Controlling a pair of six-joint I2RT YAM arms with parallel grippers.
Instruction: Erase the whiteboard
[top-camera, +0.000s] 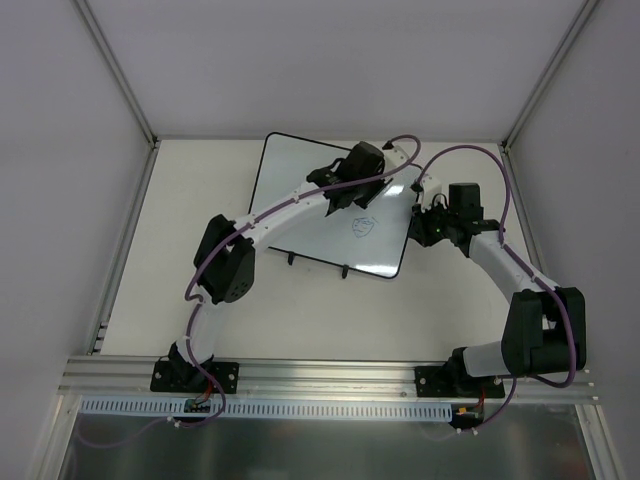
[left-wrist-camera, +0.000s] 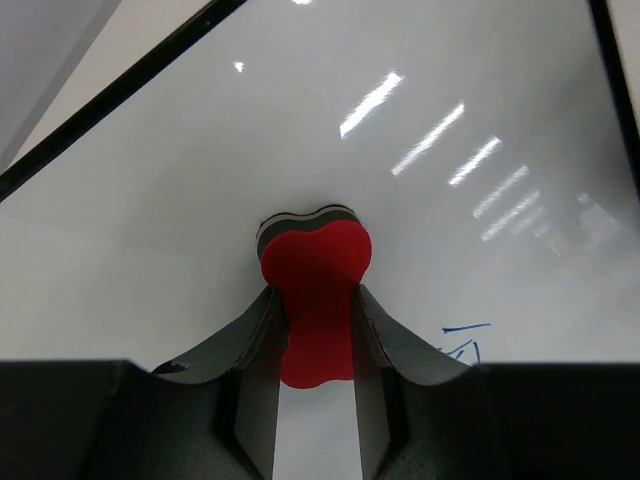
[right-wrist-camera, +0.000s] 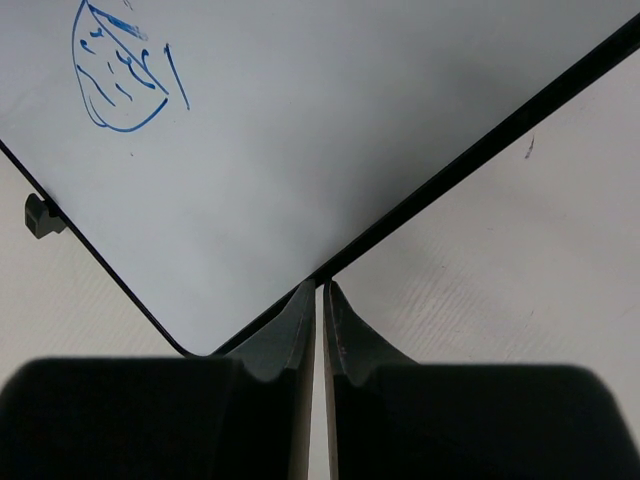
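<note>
My left gripper (left-wrist-camera: 315, 305) is clenched on the red eraser (left-wrist-camera: 316, 255), which presses against the whiteboard (left-wrist-camera: 200, 180) just beyond the blue doodle (top-camera: 365, 225). My right gripper (right-wrist-camera: 318, 292) is closed on nothing (only a sliver of gap shows). Its tips meet the board's black frame on the right edge, close to the near-right corner. The board stands at a slant on the table (top-camera: 200, 300), toward the far middle.
</note>
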